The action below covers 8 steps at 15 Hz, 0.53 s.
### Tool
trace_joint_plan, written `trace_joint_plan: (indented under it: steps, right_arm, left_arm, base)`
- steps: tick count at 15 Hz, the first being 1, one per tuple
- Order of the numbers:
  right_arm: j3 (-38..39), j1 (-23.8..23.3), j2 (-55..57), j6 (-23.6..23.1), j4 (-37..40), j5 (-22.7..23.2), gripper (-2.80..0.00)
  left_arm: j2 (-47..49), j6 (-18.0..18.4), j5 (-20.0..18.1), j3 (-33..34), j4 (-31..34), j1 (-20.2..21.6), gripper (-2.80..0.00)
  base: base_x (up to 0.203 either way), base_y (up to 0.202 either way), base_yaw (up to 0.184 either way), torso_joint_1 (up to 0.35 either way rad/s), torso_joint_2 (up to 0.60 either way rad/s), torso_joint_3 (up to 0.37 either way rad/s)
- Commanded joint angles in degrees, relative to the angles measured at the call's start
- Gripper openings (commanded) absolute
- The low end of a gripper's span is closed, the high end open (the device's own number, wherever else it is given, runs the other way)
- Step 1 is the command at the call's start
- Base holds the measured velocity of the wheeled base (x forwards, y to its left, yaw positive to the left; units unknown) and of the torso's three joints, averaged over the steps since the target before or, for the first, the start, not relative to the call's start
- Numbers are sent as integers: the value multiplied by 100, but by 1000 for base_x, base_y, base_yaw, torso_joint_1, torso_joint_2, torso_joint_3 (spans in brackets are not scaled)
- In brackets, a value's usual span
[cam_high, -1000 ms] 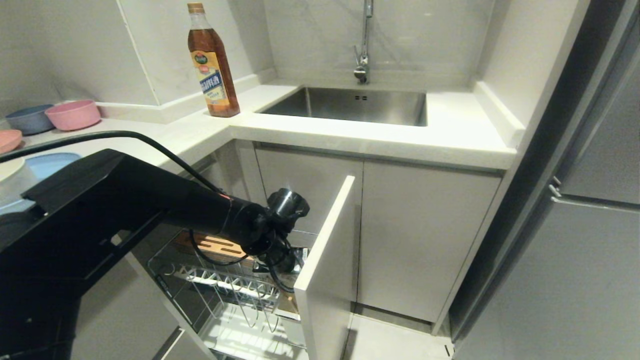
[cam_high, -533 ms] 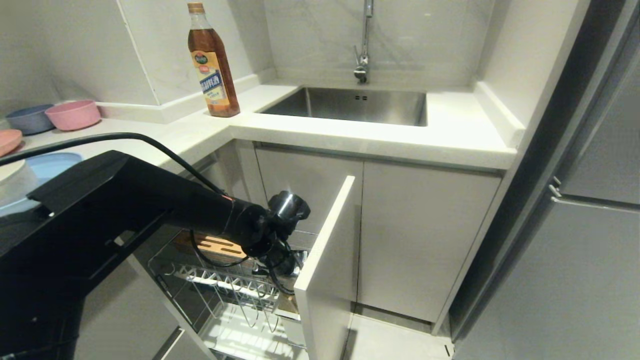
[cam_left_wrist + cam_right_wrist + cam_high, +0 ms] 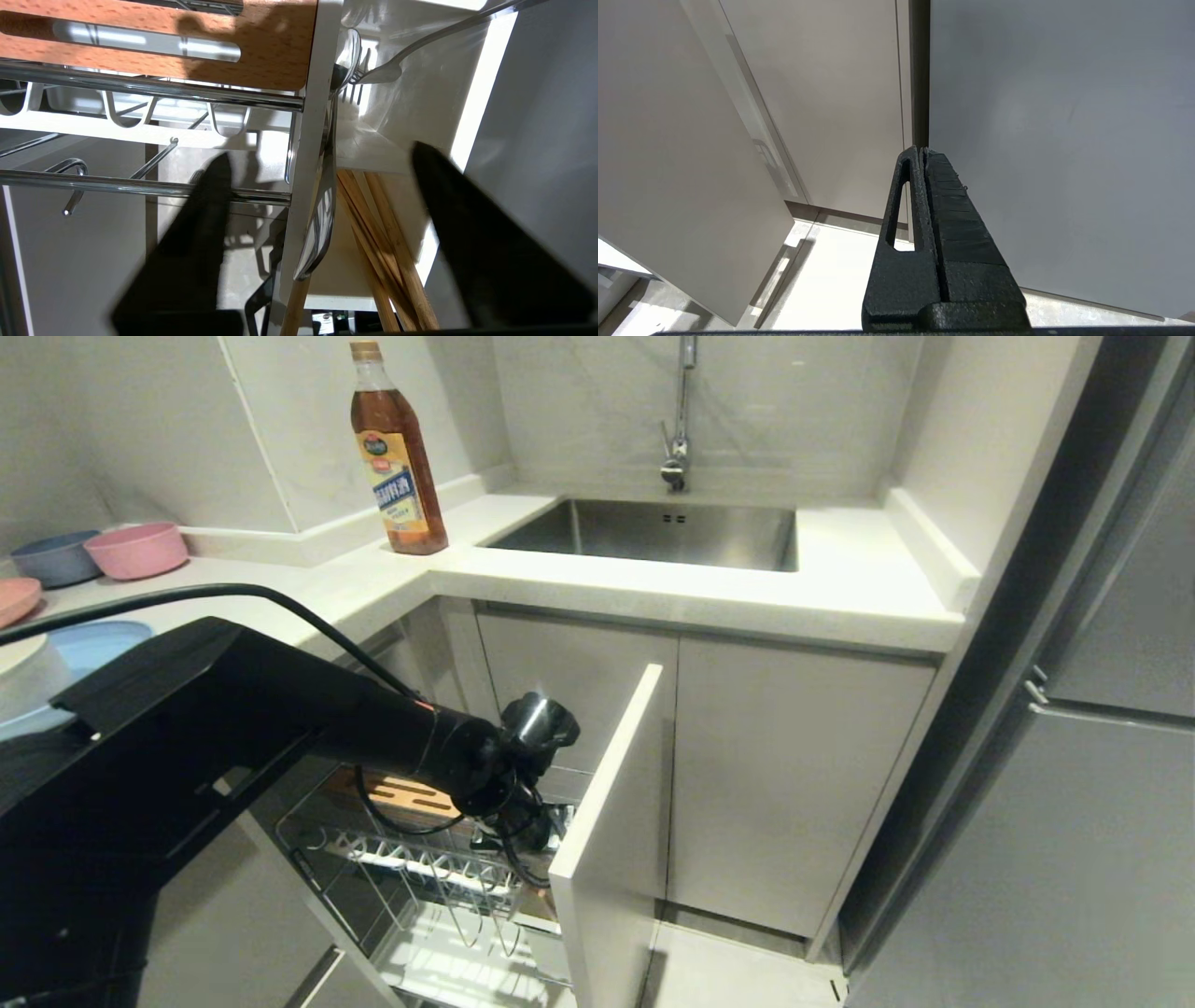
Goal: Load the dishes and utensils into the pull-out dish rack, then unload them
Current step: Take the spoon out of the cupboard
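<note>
1. I count a few slim silver metal utensils (image 3: 322, 210) and several thin light wooden chopsticks (image 3: 383, 233), all standing in the white utensil compartment (image 3: 397, 154) of the pull-out chrome wire dish rack (image 3: 420, 868).
2. One light-blue plate (image 3: 93, 639) sits on the worktop (image 3: 355, 588).
3. My left gripper (image 3: 322, 172) hangs over the utensils, jaws apart, holding nothing.
4. My right gripper (image 3: 924, 154) points nearly level, jaws closed.

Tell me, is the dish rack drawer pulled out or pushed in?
Pulled out. The pull-out dish rack sticks out from the cabinets, its white front panel standing forward and its wire prongs showing.
</note>
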Motion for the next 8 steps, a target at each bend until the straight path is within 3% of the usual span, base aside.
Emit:
trace_joint_plan:
  steps: [1, 8]
  right_arm:
    - [0, 2, 2, 3, -2, -2, -280]
    - [0, 2, 2, 2, -2, -2, -280]
  left_arm:
    - [-9, -17, 9, -3, 6, -13, -280]
    - [-25, -17, 13, -3, 6, -22, -280]
  base:
    - [0, 0, 0, 0, 0, 0]
    - [0, 0, 0, 0, 0, 0]
